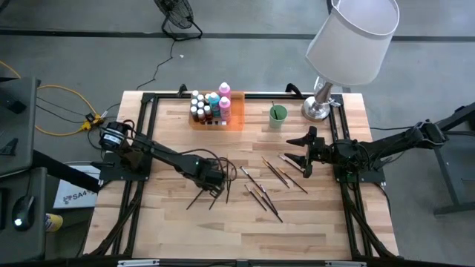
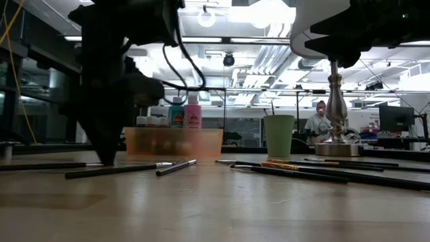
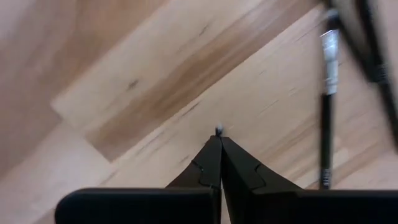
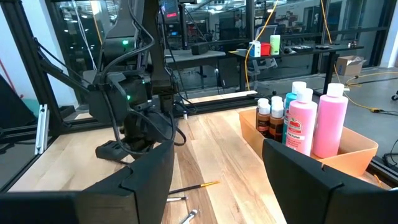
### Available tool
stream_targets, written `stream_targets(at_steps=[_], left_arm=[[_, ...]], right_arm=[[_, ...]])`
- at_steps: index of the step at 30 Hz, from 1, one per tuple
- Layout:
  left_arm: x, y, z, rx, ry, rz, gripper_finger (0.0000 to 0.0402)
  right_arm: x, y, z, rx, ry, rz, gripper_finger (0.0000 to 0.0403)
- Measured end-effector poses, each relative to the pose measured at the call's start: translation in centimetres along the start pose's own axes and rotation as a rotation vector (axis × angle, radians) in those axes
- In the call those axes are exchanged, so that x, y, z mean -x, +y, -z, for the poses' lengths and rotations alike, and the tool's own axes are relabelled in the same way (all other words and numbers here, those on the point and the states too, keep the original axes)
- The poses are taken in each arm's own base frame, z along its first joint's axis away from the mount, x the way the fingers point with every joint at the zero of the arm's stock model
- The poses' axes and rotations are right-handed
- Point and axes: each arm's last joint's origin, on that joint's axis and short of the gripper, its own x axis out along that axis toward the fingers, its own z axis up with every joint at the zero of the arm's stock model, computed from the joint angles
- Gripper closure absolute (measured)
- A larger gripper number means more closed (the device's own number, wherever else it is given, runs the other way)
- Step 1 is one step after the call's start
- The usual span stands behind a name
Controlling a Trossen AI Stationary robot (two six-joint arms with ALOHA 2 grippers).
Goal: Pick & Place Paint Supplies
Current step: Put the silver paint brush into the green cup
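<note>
On the bench (image 1: 312, 222), the left gripper (image 1: 217, 187) is down among a few loose paintbrushes (image 1: 199, 198), its fingers (image 3: 214, 165) pressed fully together; whether they hold anything I cannot tell. More paintbrushes (image 1: 261, 194) lie scattered mid-bench, and the paint bottles (image 1: 211, 106) stand in the orange tray (image 1: 236, 119) at the far edge. The right gripper (image 1: 303, 160) hovers over the right-hand brushes, fingers spread wide and empty.

In the high view the left arm reaches from the left edge toward centre frame, its left pincer (image 1: 214, 180) lowered with fingers pressed tightly together, while the right arm stretches in from the right edge, its right pincer (image 1: 303, 152) at centre right with fingers spread wide apart.
</note>
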Motion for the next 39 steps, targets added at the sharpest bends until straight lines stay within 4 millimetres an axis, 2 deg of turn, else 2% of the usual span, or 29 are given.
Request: stream_targets(at_steps=[7, 12, 16, 20, 28, 39], left_arm=[[3.6, -1.5, -1.2, -0.192, -0.147, 0.036, 0.0401], [6.4, -2.3, -2.2, -0.314, -0.357, 0.028, 0.0401], [7.6, -2.9, -3.4, -0.427, -0.542, 0.037, 0.0401], [8.3, -3.1, -4.9, -0.516, -0.661, 0.030, 0.0401], [8.9, -2.3, -8.4, -0.599, -0.772, 0.000, 0.0401], [11.0, -1.8, -12.9, -0.774, -0.984, 0.208, 0.0401]], right_arm=[[0.0, 0.0, 0.0, 0.000, 0.000, 0.000, 0.0164], [0.0, 0.0, 0.1, 0.004, 0.010, 0.001, 0.0164], [0.0, 0.0, 0.2, 0.008, 0.020, 0.002, 0.0164], [0.0, 0.0, 0.2, 0.008, 0.021, 0.002, 0.0164], [0.0, 0.0, 0.3, 0.010, 0.024, 0.002, 0.0164], [0.0, 0.0, 0.3, 0.012, 0.030, 0.003, 0.0164]])
